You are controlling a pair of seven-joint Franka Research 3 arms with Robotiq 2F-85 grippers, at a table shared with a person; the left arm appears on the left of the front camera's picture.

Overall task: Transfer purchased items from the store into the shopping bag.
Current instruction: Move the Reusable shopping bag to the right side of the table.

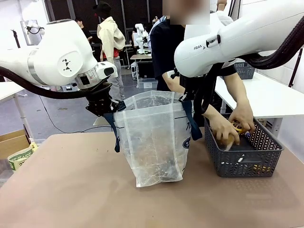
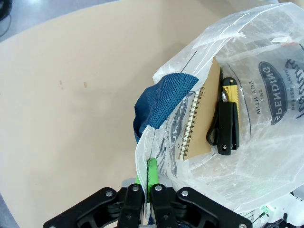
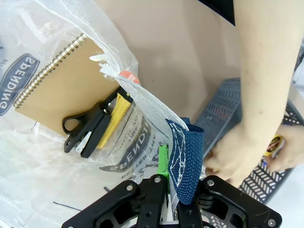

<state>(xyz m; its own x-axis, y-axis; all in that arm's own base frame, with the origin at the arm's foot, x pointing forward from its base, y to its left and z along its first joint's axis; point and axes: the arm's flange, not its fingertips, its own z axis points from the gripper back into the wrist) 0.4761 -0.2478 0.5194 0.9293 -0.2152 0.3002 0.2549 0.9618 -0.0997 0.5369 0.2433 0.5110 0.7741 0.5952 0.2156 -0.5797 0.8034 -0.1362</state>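
The shopping bag (image 1: 152, 137) stands open at the table's middle, translucent with navy handles. My left gripper (image 1: 102, 108) is shut on its left rim and my right gripper (image 1: 192, 102) is shut on its right rim. In the left wrist view the left gripper (image 2: 150, 166) pinches the plastic beside the navy handle (image 2: 164, 97). Inside the bag lie a tan spiral notebook (image 2: 202, 114), black scissors (image 2: 224, 124) and a yellow cutter (image 2: 231, 89). The right gripper (image 3: 164, 161) clamps the rim next to the navy strap (image 3: 187, 161). The person's hands (image 1: 228, 129) reach into the dark grey basket (image 1: 242, 164), holding a yellow piece (image 3: 275, 145).
The basket stands right of the bag, near the table's right edge, with more goods inside. A cardboard box (image 1: 12, 142) and packets (image 1: 21, 156) sit off the table's left side. A white table (image 1: 273, 97) stands behind on the right.
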